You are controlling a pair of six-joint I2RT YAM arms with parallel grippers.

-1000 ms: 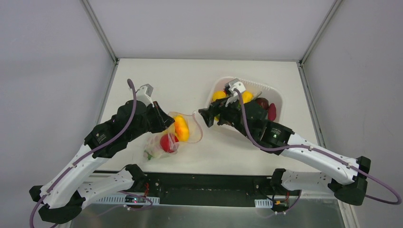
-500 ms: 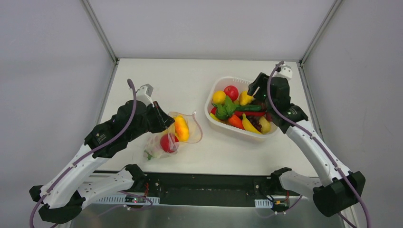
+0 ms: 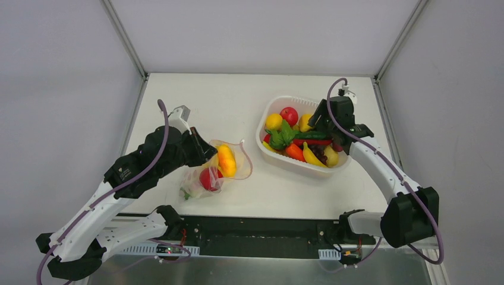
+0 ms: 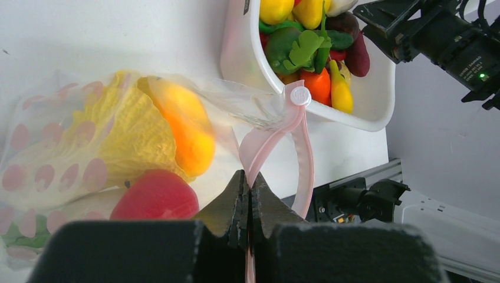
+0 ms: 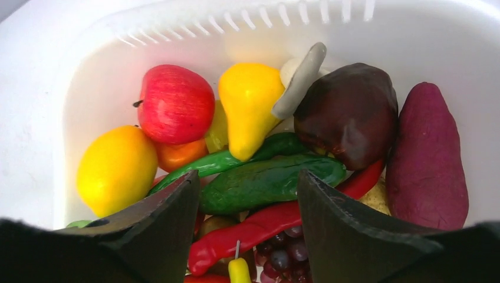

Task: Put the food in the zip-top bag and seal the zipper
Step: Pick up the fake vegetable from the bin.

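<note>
The bag (image 4: 236, 103) is lying on the left side of the white table (image 3: 202, 101). It's thin clear film with faint pink dots, all crinkled, and the mouth gapes open toward the basket (image 4: 236, 53). The left gripper (image 4: 249, 187) has its black jaws pressed tight together on the zipper (image 4: 262, 144). That's the floppy pink strip, which loops up to a little round knob near the basket.

Some food is already in there:
- a smooth orange-yellow mango (image 4: 188, 130) shape
- a wrinkly yellow piece (image 4: 130, 132) right against it
- a glossy red ball (image 4: 156, 197) lower down
- a bit of green in the far corner, can't tell what

The rest of the food is heaped in the basket, which is hard white plastic, a rounded rectangle with slots along the rim. The right gripper (image 5: 246, 180) hangs over the pile with its wedge-shaped fingers spread apart, not gripping anything. It's right above a bumpy dark green cucumber (image 5: 265, 183).

Around the cucumber:
- a streaky red apple (image 5: 176, 103)
- a matte yellow pear (image 5: 250, 100)
- a fat lemon (image 5: 115, 171)
- a shiny dark maroon lump (image 5: 348, 115)
- a long purple sweet potato (image 5: 427, 159) against the right wall
- a curvy red chili (image 5: 259, 230) tucked under the cucumber
- a cluster of dark grapes (image 5: 283, 259) at the bottom

The top view also shows a banana (image 3: 309, 155) and a carrot (image 3: 295, 151) on the near side of the pile.
</note>
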